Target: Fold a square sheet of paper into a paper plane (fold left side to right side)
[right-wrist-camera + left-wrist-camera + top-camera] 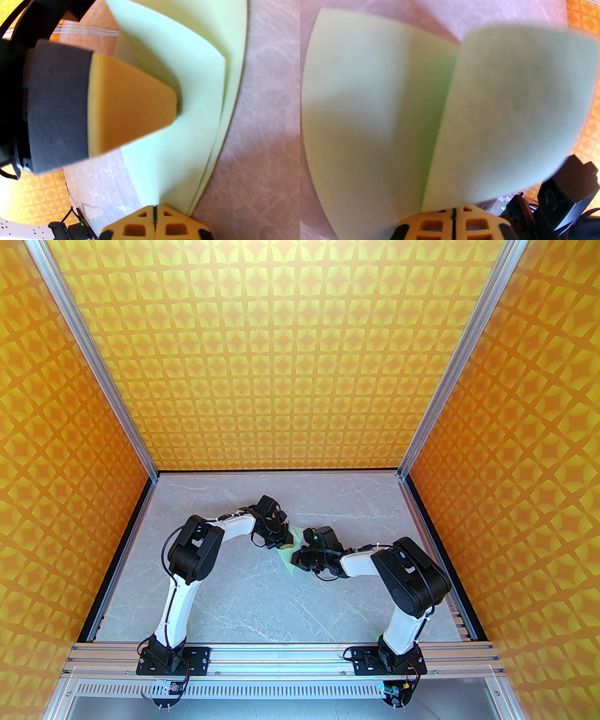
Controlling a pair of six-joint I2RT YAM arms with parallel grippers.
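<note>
The pale mint-green square sheet of paper (370,105) lies half-folded, its curved upper flap pinched by the left fingertips (431,226) and the right fingertips (175,228).

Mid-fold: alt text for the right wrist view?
A partly folded sheet of mint-green paper lies on the grey marble table, its top layer lifted. The right gripper, orange fingers shut, pinches its near edge at the bottom, and the left gripper, also shut, holds the lifted layer from the left.

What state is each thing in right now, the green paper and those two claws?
paper: partly folded, one flap raised above the flat lower layer.
left gripper: shut, pinching the raised flap.
right gripper: shut, apparently pinching the flap's corner.
</note>
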